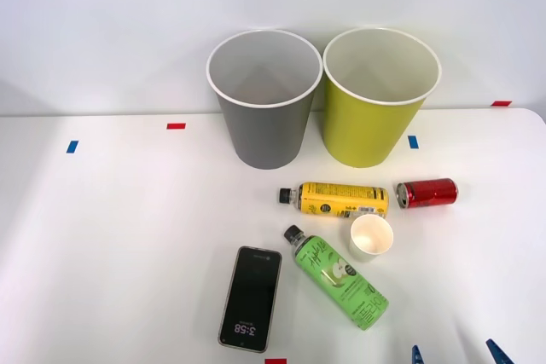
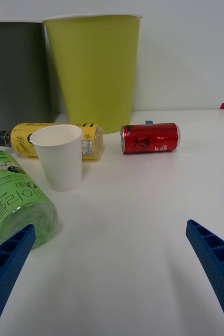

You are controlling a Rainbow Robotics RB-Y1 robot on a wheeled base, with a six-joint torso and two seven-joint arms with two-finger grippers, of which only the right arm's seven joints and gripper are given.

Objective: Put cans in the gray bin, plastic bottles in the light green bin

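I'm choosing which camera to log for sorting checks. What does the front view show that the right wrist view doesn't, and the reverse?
Front view alone: the black phone lying flat, the open mouths of both bins, and most of the colored tape marks on the table.

Right wrist view alone: the open right gripper with its ribbed blue fingers up close.

Both: gray bin, light green bin, yellow-label bottle, green bottle, red can and white paper cup.
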